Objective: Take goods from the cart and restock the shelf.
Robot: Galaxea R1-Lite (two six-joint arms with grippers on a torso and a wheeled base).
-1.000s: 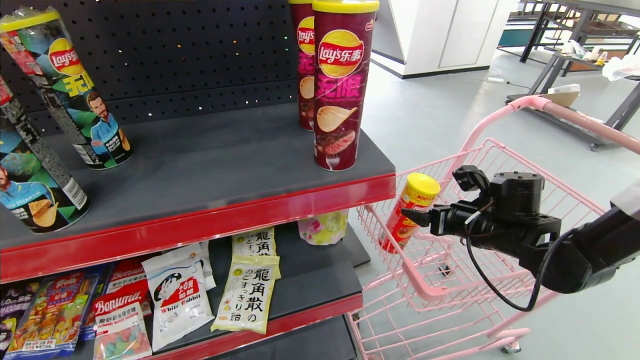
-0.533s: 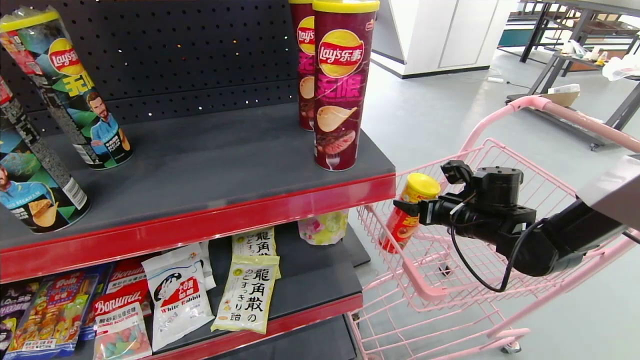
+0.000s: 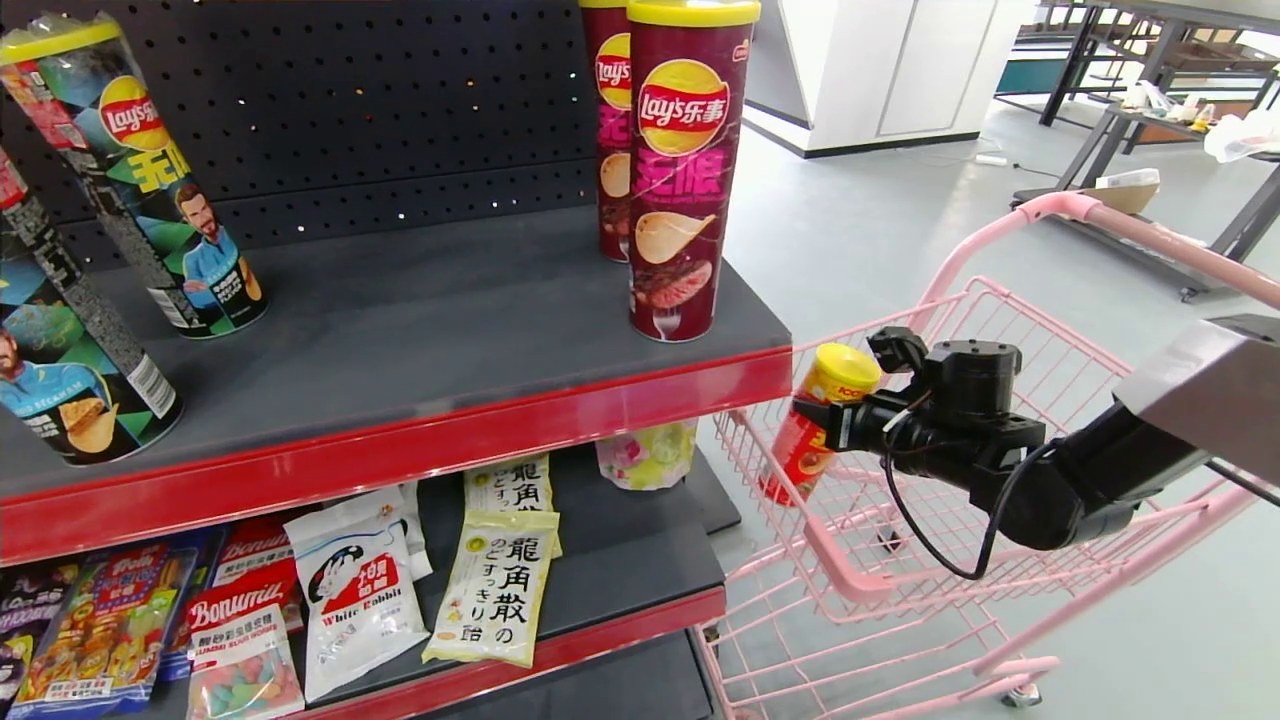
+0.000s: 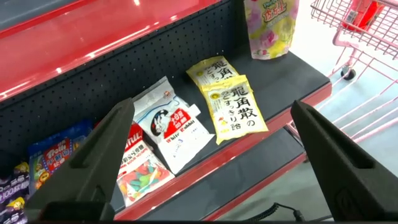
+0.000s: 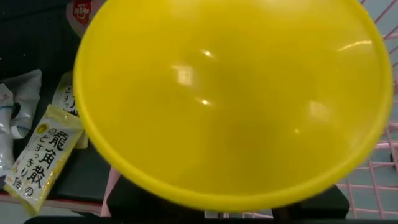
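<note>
A red chip can with a yellow lid (image 3: 803,446) stands tilted in the front corner of the pink cart (image 3: 852,582). My right gripper (image 3: 826,420) is level with the can's upper part and right against it. In the right wrist view the yellow lid (image 5: 230,99) is very close to the camera. My left gripper (image 4: 211,162) hangs open over the lower shelf, above a white candy bag (image 4: 171,127) and yellow packets (image 4: 233,109), holding nothing. The grey upper shelf (image 3: 430,320) has bare room in its middle.
Two tall maroon chip cans (image 3: 680,170) stand at the upper shelf's right end and green-black cans (image 3: 150,180) at its left. Candy bags (image 3: 360,590) and yellow packets (image 3: 495,590) lie on the lower shelf. The shelf's red front lip (image 3: 500,430) juts out beside the cart.
My right arm has moved left and slightly down, bringing its gripper from beside the can to right against it. The can has stayed in place.
</note>
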